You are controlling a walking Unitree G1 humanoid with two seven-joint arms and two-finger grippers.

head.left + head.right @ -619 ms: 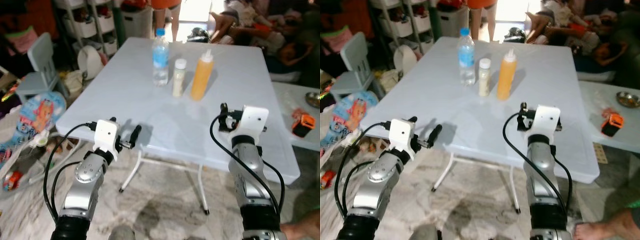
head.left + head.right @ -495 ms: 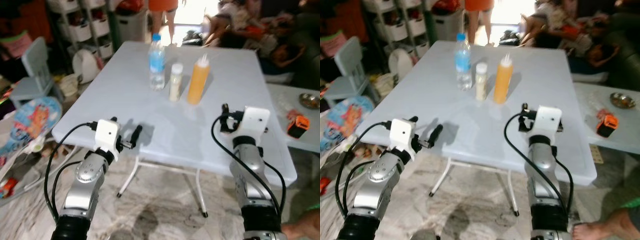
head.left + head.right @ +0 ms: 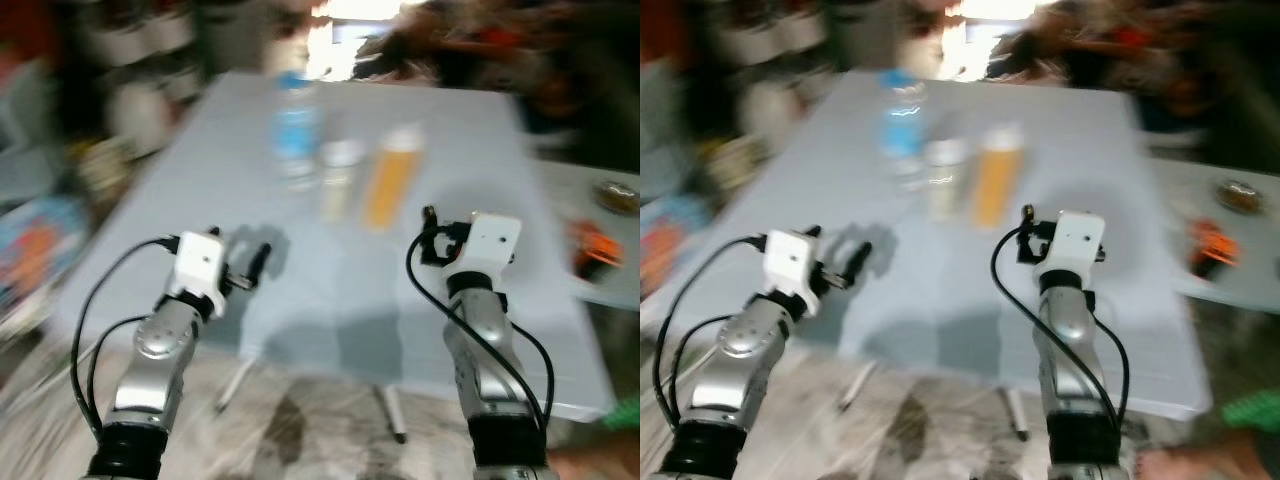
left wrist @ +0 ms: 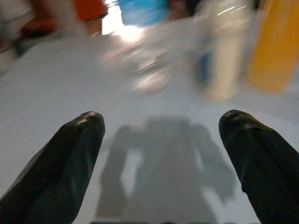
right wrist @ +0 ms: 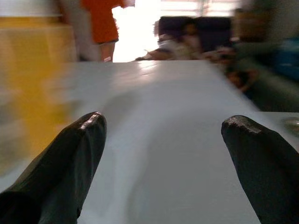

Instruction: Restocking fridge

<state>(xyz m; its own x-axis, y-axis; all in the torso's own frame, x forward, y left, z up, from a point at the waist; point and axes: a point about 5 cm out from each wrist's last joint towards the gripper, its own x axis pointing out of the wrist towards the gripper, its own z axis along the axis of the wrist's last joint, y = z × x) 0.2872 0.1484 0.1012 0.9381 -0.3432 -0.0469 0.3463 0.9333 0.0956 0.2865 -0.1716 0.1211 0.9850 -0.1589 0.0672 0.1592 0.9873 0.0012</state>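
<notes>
Three things for the fridge are seen standing in a row on the pale table (image 3: 470,140): a water bottle (image 3: 296,140) with a blue label, a small white bottle (image 3: 338,180) just beside it, and an orange squeeze bottle (image 3: 390,185) next to that. All three are upright and near one another, toward the far half of the table. No fridge can be made out in these blurred pictures. So, as a guess, most of the job is left, since the bottles are on the table and none is being carried. Whether other things have been put away cannot be told.

The left gripper (image 3: 255,268) is held over the near part of the table, pointed at the bottles. Its two black fingers (image 4: 70,154) are spread wide apart, and nothing is held or touched by them; bare table is seen between them.

The right gripper (image 5: 163,158) is held out over the table too, with the orange squeeze bottle off to one side of it. Its fingers (image 5: 70,154) are also spread wide, and nothing is gripped or touched.

A person in orange clothes (image 5: 103,23) is seen past the far end of the table.
</notes>
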